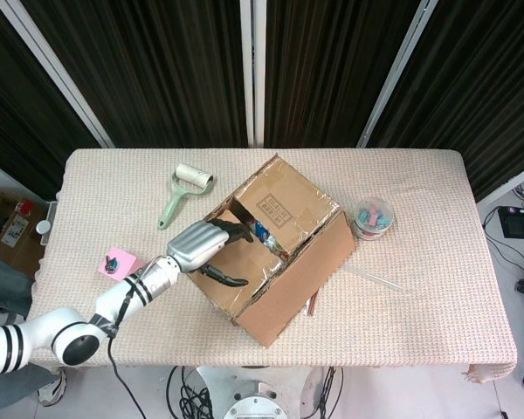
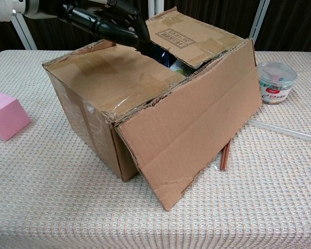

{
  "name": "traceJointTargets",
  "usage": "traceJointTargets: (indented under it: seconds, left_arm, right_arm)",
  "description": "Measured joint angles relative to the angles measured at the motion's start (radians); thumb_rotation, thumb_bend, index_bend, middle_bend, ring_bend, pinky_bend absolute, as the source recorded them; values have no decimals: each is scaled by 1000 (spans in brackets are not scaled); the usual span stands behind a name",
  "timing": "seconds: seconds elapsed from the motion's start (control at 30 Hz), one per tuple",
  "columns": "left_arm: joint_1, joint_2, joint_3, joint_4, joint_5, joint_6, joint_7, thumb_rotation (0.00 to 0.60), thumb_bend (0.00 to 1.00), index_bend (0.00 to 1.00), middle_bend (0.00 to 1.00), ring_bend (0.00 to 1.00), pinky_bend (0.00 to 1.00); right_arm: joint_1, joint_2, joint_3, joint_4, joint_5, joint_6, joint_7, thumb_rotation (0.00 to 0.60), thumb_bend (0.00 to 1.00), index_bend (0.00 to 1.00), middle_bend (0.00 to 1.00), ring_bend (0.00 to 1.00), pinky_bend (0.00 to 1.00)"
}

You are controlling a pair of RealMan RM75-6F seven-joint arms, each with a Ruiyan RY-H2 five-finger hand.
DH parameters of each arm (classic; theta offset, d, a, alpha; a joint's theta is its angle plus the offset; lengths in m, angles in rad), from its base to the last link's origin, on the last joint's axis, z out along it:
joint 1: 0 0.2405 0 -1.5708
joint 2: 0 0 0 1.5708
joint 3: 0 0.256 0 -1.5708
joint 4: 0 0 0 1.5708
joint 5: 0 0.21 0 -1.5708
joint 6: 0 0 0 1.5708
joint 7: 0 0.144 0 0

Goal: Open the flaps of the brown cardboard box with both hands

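Note:
The brown cardboard box (image 1: 275,253) (image 2: 145,104) stands mid-table. Its long front flap (image 1: 288,284) (image 2: 197,124) hangs folded down against the near side. Two inner flaps still lie across the top: a plain taped one (image 2: 103,75) and a labelled one (image 1: 288,205) (image 2: 189,33), with a dark gap between them showing contents. My left hand (image 1: 203,246) (image 2: 106,26) hovers over the plain flap. Its fingers (image 2: 140,41) reach to that flap's edge at the gap, the thumb spread apart, and it holds nothing. No right hand shows in either view.
A lint roller (image 1: 183,190) lies at the back left. A pink block (image 1: 121,266) (image 2: 5,115) sits left of the box. A clear tub of clips (image 1: 373,215) (image 2: 275,83) and a clear rod (image 1: 375,279) (image 2: 287,132) lie to the right.

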Motion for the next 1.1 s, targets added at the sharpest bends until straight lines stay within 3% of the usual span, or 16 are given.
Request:
traceJointTargets:
  seconds: [0.33,0.57,0.77,1.1]
  left_arm:
    - [-4,-42,-9,25,-56,4,-61,170,0,202,133,151,215]
    - [-39,-82,31,84,-64,-24,21,170,0,204,133,139,213]
    - [-57,-140,35,128,-82,-30,10,170,0,204,133,138,213]
    - [-73,-214,35,199,-20,-10,19,168,0,204,117,118,212]
  right_arm:
    - [-4,-2,1,10,3,-2,8,600,315,0,0,0,0]
    - [-4,-12,0,25,8,-11,18,600,315,0,0,0,0]
    - [-6,-13,3,34,15,-16,26,600,315,0,0,0,0]
    - [-6,-21,2,49,22,-32,35,600,315,0,0,0,0]
